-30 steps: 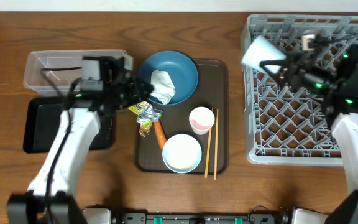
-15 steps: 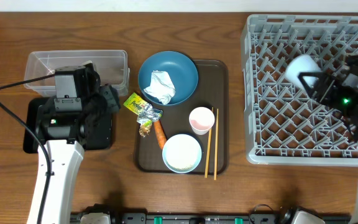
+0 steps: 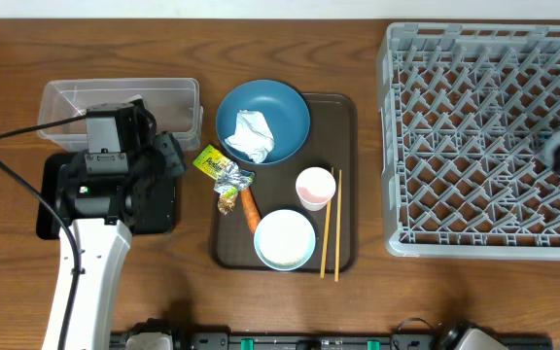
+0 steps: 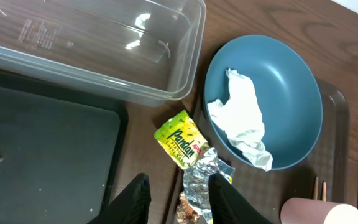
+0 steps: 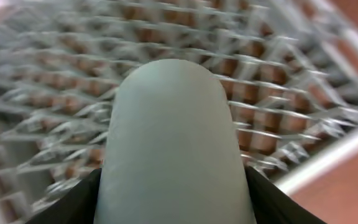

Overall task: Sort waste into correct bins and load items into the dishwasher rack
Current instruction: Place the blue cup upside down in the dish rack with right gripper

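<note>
**Small light blue cup (image 5: 173,124) in the right gripper (image 5: 173,202)**

Smooth and rounded, the cup sat clasped between the fingers; its mouth was hidden. Beyond it lay the large grey plastic peg rack (image 5: 278,93), blurred. The left gripper (image 4: 174,193) stood parted and empty, the yellow-green foil wrapper (image 4: 182,146) some way ahead.

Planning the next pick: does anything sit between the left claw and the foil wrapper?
Nothing visible does. The left claw hangs open well above the foil wrapper, which lies uncovered beside the blue bowl, with nothing on top of it.
</note>
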Robot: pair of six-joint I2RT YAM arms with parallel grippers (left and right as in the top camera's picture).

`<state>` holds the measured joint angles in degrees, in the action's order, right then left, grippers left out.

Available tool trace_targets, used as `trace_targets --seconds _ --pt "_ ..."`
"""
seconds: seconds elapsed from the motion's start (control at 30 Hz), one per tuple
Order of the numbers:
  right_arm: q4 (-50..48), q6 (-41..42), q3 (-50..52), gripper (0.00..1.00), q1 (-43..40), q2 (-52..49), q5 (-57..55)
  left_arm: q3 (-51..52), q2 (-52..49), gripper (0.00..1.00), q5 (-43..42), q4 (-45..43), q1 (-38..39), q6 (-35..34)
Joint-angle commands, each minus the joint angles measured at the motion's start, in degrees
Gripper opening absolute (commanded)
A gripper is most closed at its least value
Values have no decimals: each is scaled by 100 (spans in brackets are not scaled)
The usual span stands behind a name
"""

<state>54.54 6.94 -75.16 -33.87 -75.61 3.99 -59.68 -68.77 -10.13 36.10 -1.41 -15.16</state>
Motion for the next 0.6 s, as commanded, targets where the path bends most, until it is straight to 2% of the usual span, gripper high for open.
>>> trace_targets --seconds 0.0,0.27,0.57 --pt "-81 -28 -81 38 -313 -341 -549 -66 17 33 74 15 -28 55" --pt "-538 79 -81 39 -748 -1045 -570 -66 17 33 74 61 -28 55" --pt "-960 81 -81 38 -817 -1574 -654 -66 17 33 74 116 -28 55"
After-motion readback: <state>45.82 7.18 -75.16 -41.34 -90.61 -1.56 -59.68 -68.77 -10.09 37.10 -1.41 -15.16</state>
